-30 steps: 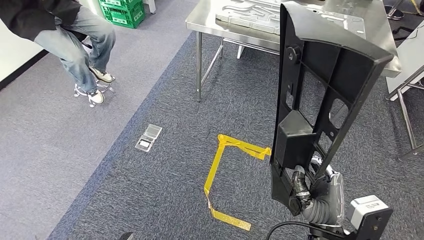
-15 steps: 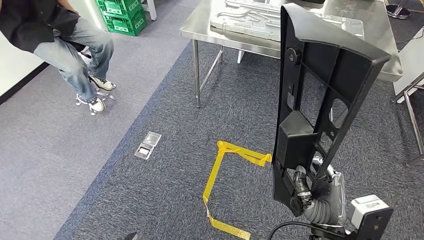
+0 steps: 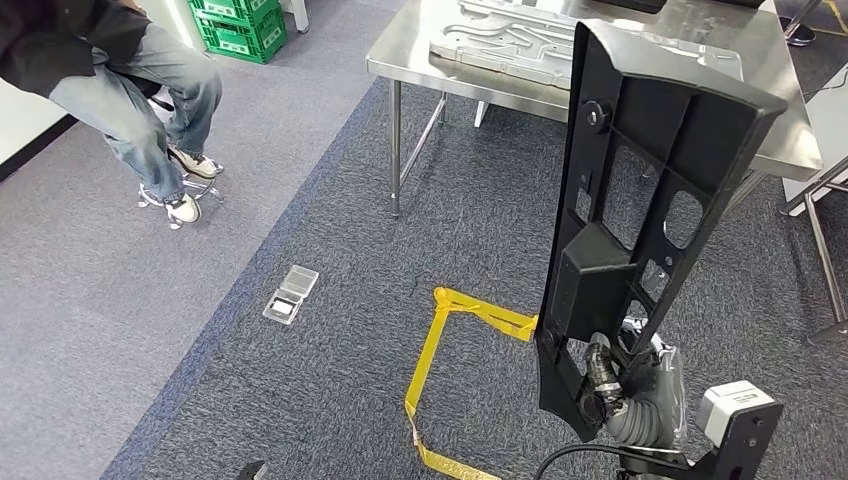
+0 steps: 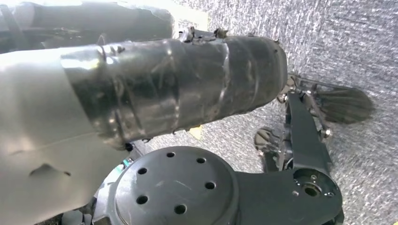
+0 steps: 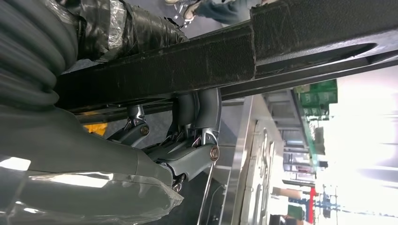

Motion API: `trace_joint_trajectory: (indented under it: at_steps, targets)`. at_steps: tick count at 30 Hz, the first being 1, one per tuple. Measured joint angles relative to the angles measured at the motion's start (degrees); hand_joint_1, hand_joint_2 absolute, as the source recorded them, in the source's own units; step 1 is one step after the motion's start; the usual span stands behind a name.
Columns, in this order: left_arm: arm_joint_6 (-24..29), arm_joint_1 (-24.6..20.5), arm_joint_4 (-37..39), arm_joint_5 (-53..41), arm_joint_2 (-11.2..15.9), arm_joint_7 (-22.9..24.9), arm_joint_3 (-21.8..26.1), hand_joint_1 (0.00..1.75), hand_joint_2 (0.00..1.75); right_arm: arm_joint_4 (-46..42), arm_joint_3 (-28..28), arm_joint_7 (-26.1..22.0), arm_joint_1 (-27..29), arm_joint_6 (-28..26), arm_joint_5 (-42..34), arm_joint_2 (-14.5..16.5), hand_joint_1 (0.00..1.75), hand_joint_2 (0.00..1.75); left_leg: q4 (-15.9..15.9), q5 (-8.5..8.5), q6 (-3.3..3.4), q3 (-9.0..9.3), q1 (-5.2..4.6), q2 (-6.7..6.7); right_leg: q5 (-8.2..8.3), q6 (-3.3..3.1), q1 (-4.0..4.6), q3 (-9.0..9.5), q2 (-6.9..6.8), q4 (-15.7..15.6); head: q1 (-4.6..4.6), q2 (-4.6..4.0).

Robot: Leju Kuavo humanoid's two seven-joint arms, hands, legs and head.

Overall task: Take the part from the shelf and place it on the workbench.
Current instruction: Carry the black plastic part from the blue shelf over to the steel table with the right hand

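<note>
A long black plastic part with ribs and cut-outs stands nearly upright in front of me. My right hand grips its lower end from below. In the right wrist view the fingers wrap around the part's dark edge. The steel workbench stands ahead, beyond the part's top, with a grey moulded metal plate lying on it. My left hand hangs over the carpet with its taped thumb out and nothing in it.
A person sits at the far left beside green crates. Yellow tape marks a corner on the carpet. A small clear box lies on the floor. Another table's legs stand at the right.
The whole picture has shifted a little as the camera moved, and the workbench sits slightly lower in view. The part stays in my right hand, leaning a bit more.
</note>
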Motion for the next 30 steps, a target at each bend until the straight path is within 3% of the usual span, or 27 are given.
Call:
trace_joint_trajectory:
  at_steps: [2,4,6,9,11,13,14,15,17,19,24,26,28,29,30]
  targets:
    - [0.03,-0.02,0.0,0.11,-0.01,-0.01,-0.02,0.0,0.0,0.13,-0.01,0.0,-0.04,-0.1,0.1,-0.2,1.75,1.75,-0.09,-0.68,-0.05,1.03,-0.18,0.0,5.25,-1.11,0.3,2.16,-0.11,-7.13,0.02,0.0]
    - [0.02,-0.07,0.0,0.12,-0.06,0.01,-0.11,0.0,0.0,0.19,0.01,0.0,-0.18,-0.24,0.3,-0.35,1.75,1.75,-0.34,-1.18,-0.36,1.75,-0.26,-0.05,8.12,-2.57,0.87,4.76,-0.48,-13.48,0.0,0.0]
    - [0.03,-0.1,0.0,0.12,-0.16,0.0,-0.24,0.0,0.0,0.23,0.02,0.0,-0.33,-0.38,0.55,-0.49,1.75,1.75,-0.77,-1.35,-0.97,1.99,-0.15,0.0,7.86,-3.46,1.29,5.68,-0.65,-15.37,0.0,0.0]
    - [0.04,-0.16,-0.02,0.13,-0.2,-0.13,-0.37,0.0,0.0,0.21,0.04,0.0,-0.4,-0.5,0.91,-0.55,1.75,1.75,-0.59,-2.01,-1.81,2.29,-0.17,0.05,8.04,-3.62,0.98,7.72,-0.44,-17.95,-0.15,0.0]
    - [0.05,-0.17,-0.02,0.14,-0.14,-0.1,-0.4,0.0,0.0,0.29,0.1,0.01,-0.51,-0.5,1.09,-0.51,1.75,1.75,4.6,-4.31,-2.1,-0.23,-0.19,-0.18,8.19,-3.53,0.64,9.19,-0.43,-19.39,-0.37,0.0]
    - [0.07,-0.07,-0.02,0.16,0.16,-0.04,-0.46,0.0,0.0,0.5,0.14,0.02,-0.58,-0.5,1.17,-0.51,1.75,1.75,12.05,-6.7,-2.41,-4.72,-0.16,-0.27,7.73,-3.7,0.61,9.87,-0.32,-19.54,-0.41,0.0]
    - [0.09,0.05,-0.02,0.18,0.4,-0.03,-0.52,0.0,0.0,0.64,0.17,0.04,-0.55,-0.51,1.24,-0.51,1.75,1.75,14.06,-6.62,-2.6,-6.28,-0.13,-0.27,7.38,-3.7,0.6,10.22,-0.19,-19.46,-0.4,0.0]
    - [0.1,0.18,-0.02,0.2,0.61,-0.03,-0.6,0.0,0.0,0.75,0.2,0.06,-0.53,-0.54,1.32,-0.51,1.75,1.75,13.91,-5.37,-2.78,-6.81,-0.09,-0.28,6.97,-3.63,0.55,10.64,-0.02,-19.32,-0.41,0.0]
    - [0.11,0.32,-0.02,0.25,0.89,-0.03,-0.74,0.0,0.0,0.88,0.25,0.12,-0.54,-0.6,1.52,-0.51,1.75,1.75,7.74,-0.31,-3.14,-4.88,0.12,-0.31,5.88,-3.25,0.38,11.5,0.32,-18.65,-0.42,0.0]
    - [0.05,0.2,-0.02,0.29,1.0,0.03,-0.86,0.0,0.0,0.96,0.26,0.17,-0.58,-0.63,1.65,-0.51,1.75,1.75,1.57,2.3,-3.02,-2.24,0.27,-0.57,4.56,-2.55,0.49,11.55,0.59,-17.54,-0.4,0.0]
    - [-0.08,0.08,-0.03,0.29,0.88,0.01,-0.98,0.0,0.0,1.04,0.28,0.21,-0.66,-0.61,0.97,-0.54,1.75,1.75,0.07,1.32,-0.88,-1.32,0.27,-0.62,2.87,-1.12,0.44,10.95,0.66,-15.79,-0.19,0.0]
    - [-0.07,0.04,-0.04,0.3,0.45,-0.04,-1.0,0.0,0.0,1.07,0.23,0.17,-0.66,-0.57,0.42,-0.59,1.75,1.75,-0.02,1.13,-0.31,-1.12,0.48,-0.42,0.38,-0.45,0.23,7.88,0.46,-10.03,-0.03,0.0]
    - [0.02,0.01,-0.03,0.33,0.01,-0.02,-1.0,0.0,0.0,1.2,0.22,0.14,-0.62,-0.55,0.48,-0.6,1.75,1.75,-0.02,0.83,-0.07,-0.99,0.45,-0.36,-2.38,-0.02,-0.07,2.75,0.34,-1.75,0.02,0.0]
    - [0.07,0.02,-0.02,0.35,-0.11,-0.01,-1.0,0.0,0.0,1.31,0.22,0.13,-0.56,-0.55,0.64,-0.61,1.75,1.75,-0.02,0.65,-0.05,-0.84,0.42,-0.31,-2.66,0.03,-0.17,0.76,0.29,0.91,0.02,0.0]
    - [0.07,0.05,-0.02,0.37,-0.2,-0.01,-1.0,0.0,0.0,1.43,0.23,0.13,-0.53,-0.55,0.85,-0.63,1.75,1.75,-0.02,0.44,-0.08,-0.58,0.38,-0.29,-1.75,-0.05,-0.21,-0.16,0.26,1.36,0.03,0.0]
